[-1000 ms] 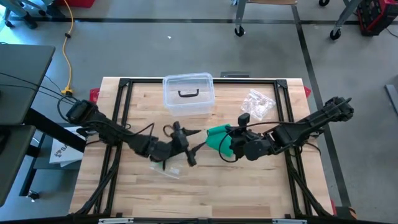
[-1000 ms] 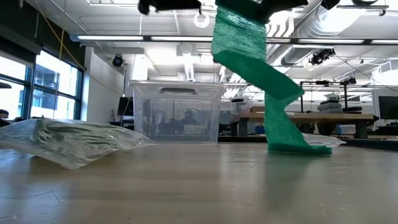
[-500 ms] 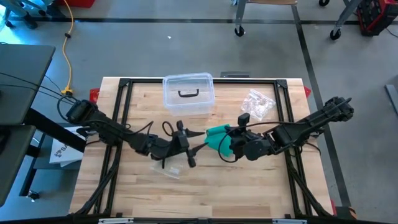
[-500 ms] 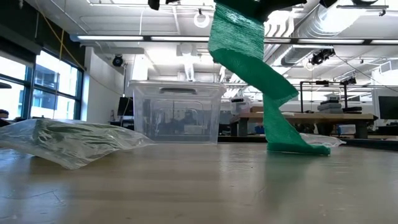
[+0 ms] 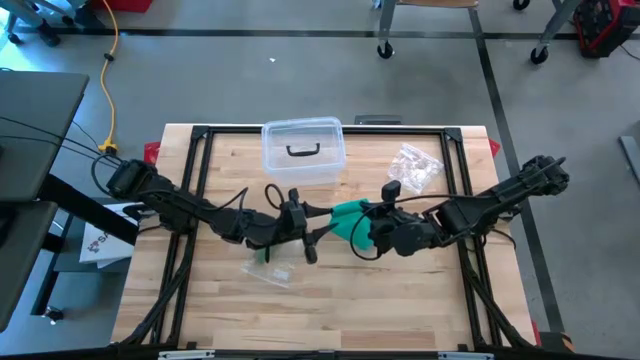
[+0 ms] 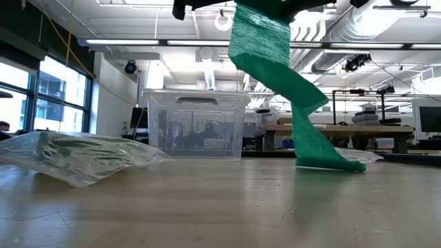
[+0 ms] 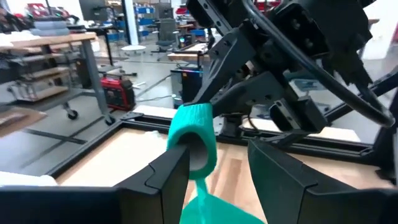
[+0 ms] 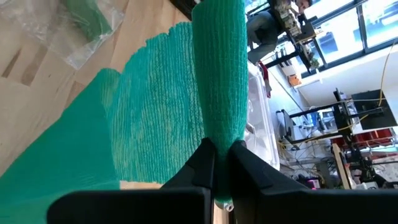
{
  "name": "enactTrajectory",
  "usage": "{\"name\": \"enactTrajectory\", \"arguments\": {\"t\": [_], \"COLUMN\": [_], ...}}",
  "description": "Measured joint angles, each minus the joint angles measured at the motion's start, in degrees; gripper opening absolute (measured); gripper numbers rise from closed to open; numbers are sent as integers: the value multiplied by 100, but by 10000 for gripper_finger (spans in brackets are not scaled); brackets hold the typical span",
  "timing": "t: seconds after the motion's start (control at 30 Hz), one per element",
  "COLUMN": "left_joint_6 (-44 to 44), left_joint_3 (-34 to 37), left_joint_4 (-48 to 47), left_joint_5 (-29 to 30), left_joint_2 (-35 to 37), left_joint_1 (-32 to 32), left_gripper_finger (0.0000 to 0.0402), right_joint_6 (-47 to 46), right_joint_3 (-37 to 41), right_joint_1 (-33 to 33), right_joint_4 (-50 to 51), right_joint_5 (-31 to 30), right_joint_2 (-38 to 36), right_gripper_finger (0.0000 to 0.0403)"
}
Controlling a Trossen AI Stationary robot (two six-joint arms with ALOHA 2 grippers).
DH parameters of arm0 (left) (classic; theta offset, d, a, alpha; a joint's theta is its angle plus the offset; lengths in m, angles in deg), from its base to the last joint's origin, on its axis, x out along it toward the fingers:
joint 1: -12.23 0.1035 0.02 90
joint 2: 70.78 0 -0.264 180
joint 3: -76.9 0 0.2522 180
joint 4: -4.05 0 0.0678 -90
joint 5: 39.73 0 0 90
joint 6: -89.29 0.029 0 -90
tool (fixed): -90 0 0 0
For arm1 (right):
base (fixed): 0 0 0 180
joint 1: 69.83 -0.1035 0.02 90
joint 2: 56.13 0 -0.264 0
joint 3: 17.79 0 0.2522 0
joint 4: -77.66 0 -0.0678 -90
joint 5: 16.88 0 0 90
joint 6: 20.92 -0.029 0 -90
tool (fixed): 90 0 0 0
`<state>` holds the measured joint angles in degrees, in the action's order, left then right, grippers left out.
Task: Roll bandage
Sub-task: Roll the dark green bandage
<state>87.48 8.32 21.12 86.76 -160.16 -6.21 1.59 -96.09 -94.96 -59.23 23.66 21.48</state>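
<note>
A green bandage (image 5: 345, 212) is partly rolled into a tube (image 7: 194, 134), held up over the table's middle. Its loose strip (image 6: 303, 103) hangs twisted below it, and the strip's lower end (image 6: 332, 162) lies on the wood. My right gripper (image 5: 363, 224) is shut on the roll, coming from the table's right. My left gripper (image 5: 318, 230) comes level from the left and is open. Its two fingers (image 7: 168, 177) stand on either side of the roll's free end. My right gripper pinches the rolled part of the bandage (image 8: 217, 127) between its two fingers. The roll runs on past the fingertips, lifted clear, and the strip fans out beside it down to the table. My left gripper has one finger (image 7: 177, 158) right beside the roll's open end; whether it touches, I cannot tell.
A clear lidded box (image 5: 303, 150) stands at the far middle, and a crumpled clear bag (image 5: 415, 168) lies at the far right. A clear wrapper with something green in it (image 5: 268, 268) lies under the left arm. Black frame rails (image 5: 190, 180) run along the table's edges.
My left gripper has moved toward the table's right and far side, up to the roll's free end, and its wrist has rolled a little. The hanging strip has swung slightly. My right gripper has kept still with the roll.
</note>
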Motion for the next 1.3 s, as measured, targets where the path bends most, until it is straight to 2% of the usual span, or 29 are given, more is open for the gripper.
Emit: {"name": "enactTrajectory", "arguments": {"t": [0.1,0.4,0.5,0.6,0.7,0.9,1.0,1.07,1.17,1.23,1.3], "left_joint_6": [-170,-415,-414,-410,-271,358,810,1135,1705,2028,2238], "left_joint_3": [0,0,0,0,0,0,0,0,0,0,0], "left_joint_4": [0,-4,-9,-15,0,16,51,96,334,456,513], "left_joint_5": [-175,-187,-173,-145,-46,1005,1207,1206,1123,749,53], "left_joint_2": [0,2,2,2,2,103,275,406,590,714,852], "left_joint_1": [75,159,158,161,111,-138,-326,-447,-663,-832,-1004], "left_gripper_finger": [160,150,117,60,12,7,6,6,6,6,6], "right_joint_6": [141,329,305,235,122,-156,-258,-470,-788,-1048,-1353], "right_joint_3": [2,4,4,4,4,4,4,2,139,446,918], "right_joint_1": [0,0,0,-4,-3,-322,-611,-775,-935,-972,-977], "right_joint_4": [-107,-382,-390,-394,-427,-382,-337,-299,-221,-264,-503], "right_joint_5": [-2,207,280,325,292,-54,-24,299,1117,1345,1344], "right_joint_2": [0,0,0,0,-1,-419,-785,-1044,-1364,-1526,-1670], "right_gripper_finger": [16,17,21,33,62,155,188,196,198,199,199]}}
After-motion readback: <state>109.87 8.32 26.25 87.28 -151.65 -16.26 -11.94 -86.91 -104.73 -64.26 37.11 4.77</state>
